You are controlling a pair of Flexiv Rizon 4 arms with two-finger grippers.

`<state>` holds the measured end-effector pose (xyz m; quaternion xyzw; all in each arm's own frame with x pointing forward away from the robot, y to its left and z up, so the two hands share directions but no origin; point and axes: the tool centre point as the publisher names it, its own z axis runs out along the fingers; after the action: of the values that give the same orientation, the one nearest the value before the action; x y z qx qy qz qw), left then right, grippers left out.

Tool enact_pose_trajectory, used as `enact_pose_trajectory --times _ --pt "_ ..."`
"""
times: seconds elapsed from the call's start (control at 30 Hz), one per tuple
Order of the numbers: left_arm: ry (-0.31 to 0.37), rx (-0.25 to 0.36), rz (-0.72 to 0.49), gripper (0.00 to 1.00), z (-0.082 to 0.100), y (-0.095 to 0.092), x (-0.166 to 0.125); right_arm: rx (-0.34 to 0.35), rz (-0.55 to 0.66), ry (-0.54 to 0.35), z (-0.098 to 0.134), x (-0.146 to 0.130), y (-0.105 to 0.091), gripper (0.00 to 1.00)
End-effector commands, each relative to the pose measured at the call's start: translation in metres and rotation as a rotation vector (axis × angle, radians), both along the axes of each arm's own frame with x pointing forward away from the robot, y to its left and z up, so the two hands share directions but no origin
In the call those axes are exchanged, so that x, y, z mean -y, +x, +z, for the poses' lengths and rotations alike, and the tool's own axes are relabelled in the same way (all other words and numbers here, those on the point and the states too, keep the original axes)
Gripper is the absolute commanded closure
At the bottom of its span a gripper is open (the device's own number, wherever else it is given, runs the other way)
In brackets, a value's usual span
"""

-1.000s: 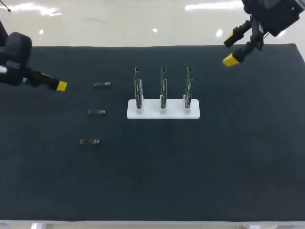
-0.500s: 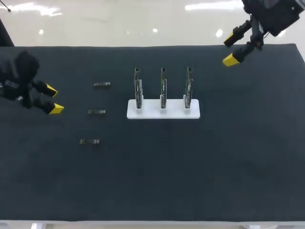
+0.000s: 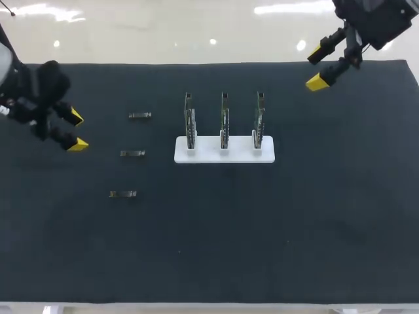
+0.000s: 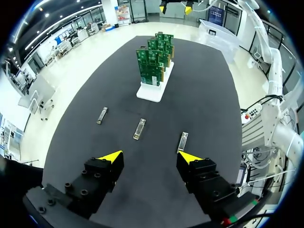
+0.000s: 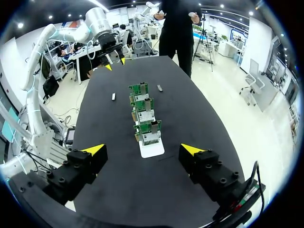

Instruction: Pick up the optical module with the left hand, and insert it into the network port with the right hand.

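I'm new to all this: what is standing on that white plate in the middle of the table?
Three green circuit boards stand upright in a row on the white plate. How they are fixed to it is covered.

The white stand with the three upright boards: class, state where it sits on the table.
In the head view, the white stand sits near the middle of the table, slightly toward the far edge, to the right of the middle optical module.

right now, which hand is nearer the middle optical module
Left. The left hand sits to the left of the middle optical module; the right hand hangs far off to its right, beyond the white stand.
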<state>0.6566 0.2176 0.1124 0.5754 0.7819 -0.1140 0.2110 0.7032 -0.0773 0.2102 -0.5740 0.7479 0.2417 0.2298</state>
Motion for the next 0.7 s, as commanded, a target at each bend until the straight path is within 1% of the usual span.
enact_pose_trajectory --times 0.03,0.07,0.1,0.13,0.17,0.23,0.27,0.37,0.43,0.5,0.53,0.6,0.63,0.7 --pt "0.004 -0.002 -0.001 0.00 -0.001 0.001 0.001 -0.001 0.002 0.001 0.000 0.000 0.001 0.00" --pt "0.004 -0.002 -0.001 0.00 -0.001 0.001 0.001 -0.001 0.002 0.001 0.000 0.000 0.001 0.00" --pt "0.068 -0.008 -0.034 0.00 -0.004 -0.002 0.004 -0.001 0.002 0.001 0.000 0.000 0.001 0.00" --pt "0.092 -0.020 -0.033 0.00 -0.007 -0.004 0.008 -0.001 0.002 0.001 0.000 0.000 0.001 0.00" --pt "0.170 -0.019 -0.084 0.00 -0.011 -0.007 0.012 -0.001 0.002 0.001 0.000 0.000 0.001 0.00" --pt "0.241 -0.058 -0.101 0.00 -0.015 -0.010 0.016 -0.001 0.002 0.001 0.000 0.000 0.001 0.00" --pt "0.282 -0.057 -0.134 0.00 -0.018 -0.011 0.018 -0.001 0.002 0.001 0.000 0.000 0.001 0.00" --pt "0.386 -0.104 -0.188 0.00 -0.032 -0.016 0.030 -0.001 0.002 0.001 0.000 0.000 0.001 0.00" --pt "0.406 -0.129 -0.215 0.00 -0.036 -0.017 0.034 -0.001 0.002 0.001 0.000 0.000 0.001 0.00" --pt "0.423 -0.136 -0.231 0.00 -0.041 -0.019 0.037 -0.001 0.002 0.001 0.000 0.000 0.001 0.00" --pt "0.433 -0.149 -0.248 0.00 -0.043 -0.020 0.038 -0.001 0.002 0.001 0.000 0.000 0.001 0.00" --pt "0.431 -0.158 -0.269 0.00 -0.045 -0.021 0.038 -0.001 0.002 0.001 0.000 0.000 0.001 0.00" --pt "0.446 -0.174 -0.277 0.00 -0.048 -0.021 0.038 -0.001 0.002 0.001 0.000 0.000 0.001 0.00" --pt "0.445 -0.172 -0.275 0.00 -0.053 -0.021 0.039 -0.001 0.002 0.001 0.000 0.000 0.001 0.00"
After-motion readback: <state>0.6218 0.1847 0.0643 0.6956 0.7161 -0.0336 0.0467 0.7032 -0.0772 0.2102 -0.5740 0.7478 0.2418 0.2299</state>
